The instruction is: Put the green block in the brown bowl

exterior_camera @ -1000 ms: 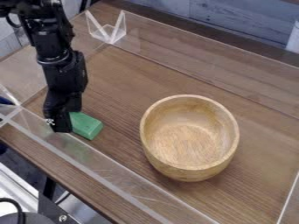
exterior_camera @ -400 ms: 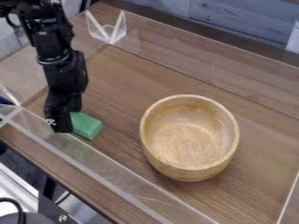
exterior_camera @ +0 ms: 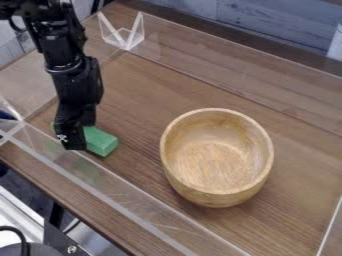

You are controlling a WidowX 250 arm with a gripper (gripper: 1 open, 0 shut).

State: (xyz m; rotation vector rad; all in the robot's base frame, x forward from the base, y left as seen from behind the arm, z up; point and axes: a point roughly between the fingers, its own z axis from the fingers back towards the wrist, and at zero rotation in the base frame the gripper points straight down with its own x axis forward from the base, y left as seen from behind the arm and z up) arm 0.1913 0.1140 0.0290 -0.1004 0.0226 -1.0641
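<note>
The green block [exterior_camera: 99, 144] lies flat on the wooden table near its front left edge. My black gripper [exterior_camera: 71, 136] points straight down at the block's left end, with its fingertips low at the tabletop. Its jaws look open, and part of the block is hidden behind the fingers. Whether the fingers touch the block I cannot tell. The brown bowl [exterior_camera: 217, 156] stands empty to the right, well apart from the block and the gripper.
A clear plastic wall [exterior_camera: 80, 170] runs along the table's front edge just below the block. A small clear V-shaped stand [exterior_camera: 124, 33] sits at the back left. The table [exterior_camera: 174, 85] is dark wood.
</note>
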